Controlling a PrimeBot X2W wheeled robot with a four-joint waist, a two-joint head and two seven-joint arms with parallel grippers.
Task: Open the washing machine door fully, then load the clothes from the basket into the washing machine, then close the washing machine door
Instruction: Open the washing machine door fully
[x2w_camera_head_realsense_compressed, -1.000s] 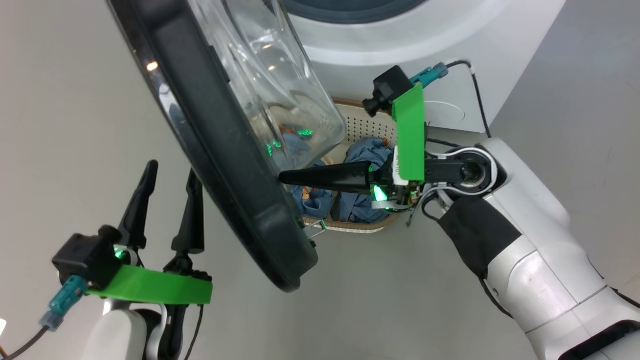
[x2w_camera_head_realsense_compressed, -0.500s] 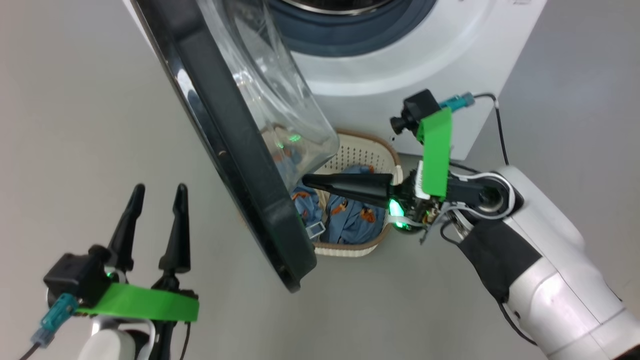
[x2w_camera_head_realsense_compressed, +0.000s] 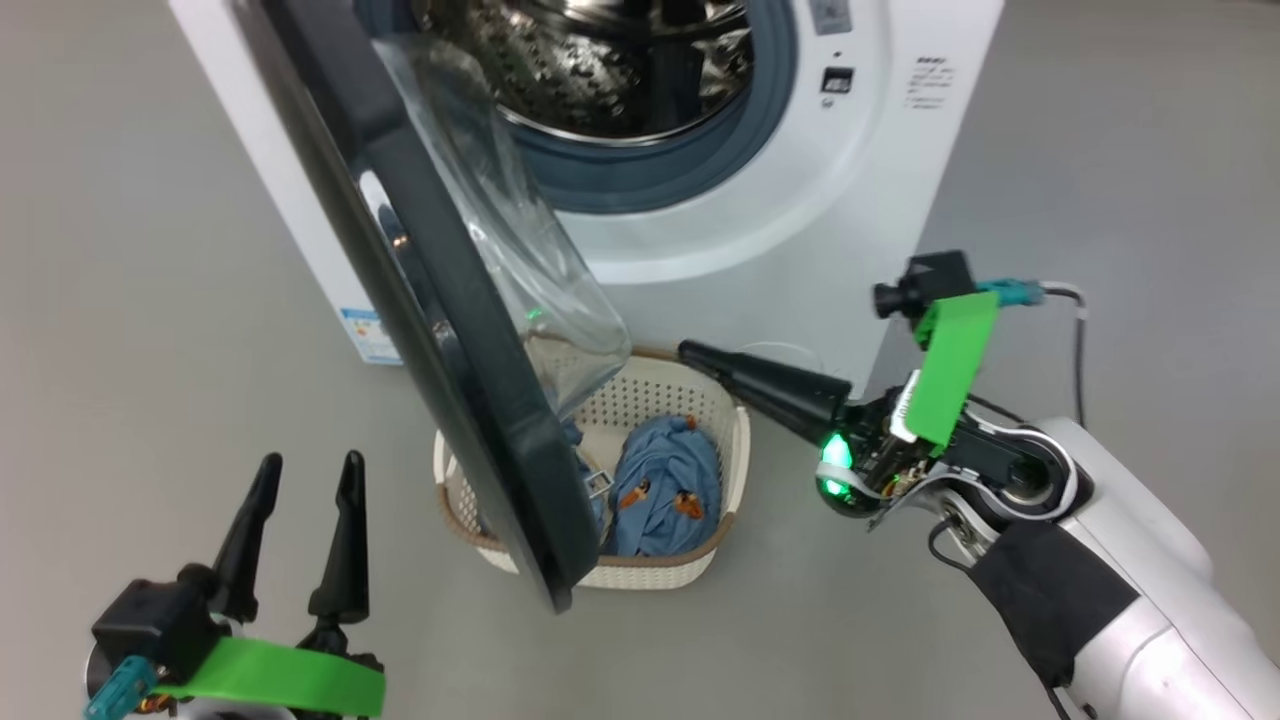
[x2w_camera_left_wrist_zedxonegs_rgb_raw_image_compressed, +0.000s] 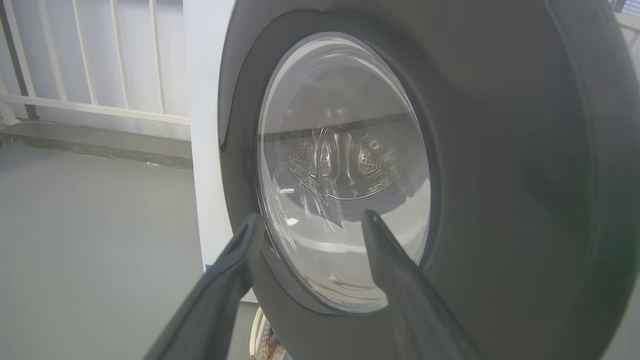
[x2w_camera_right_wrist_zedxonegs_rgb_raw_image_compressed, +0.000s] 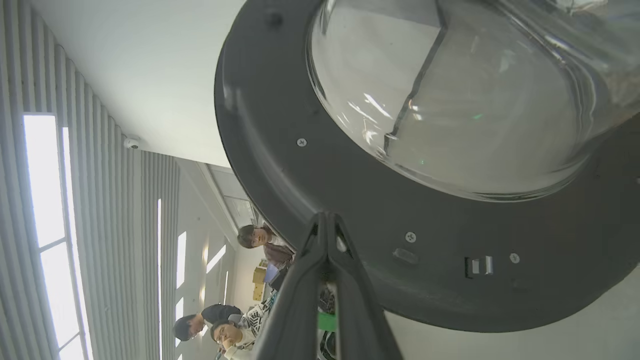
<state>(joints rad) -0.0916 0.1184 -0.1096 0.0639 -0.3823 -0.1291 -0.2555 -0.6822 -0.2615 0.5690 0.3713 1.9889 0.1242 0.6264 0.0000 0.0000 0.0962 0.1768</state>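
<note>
Right gripper, fingers pressed together and empty, has drawn clear of the open washing machine door. Left gripper remains spread wide, idle. Clothes lie in the basket.

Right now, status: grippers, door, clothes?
Left gripper open, empty. Right gripper shut, empty. Black-rimmed round glass door part-open. Light blue clothes in cream perforated basket, door overhanging it.

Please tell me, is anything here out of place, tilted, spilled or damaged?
Nothing looks spilled or broken. One thing stands out: the door stands only partly open, and in the head view its lower edge covers the left part of the basket, hiding some of the clothes inside.
</note>
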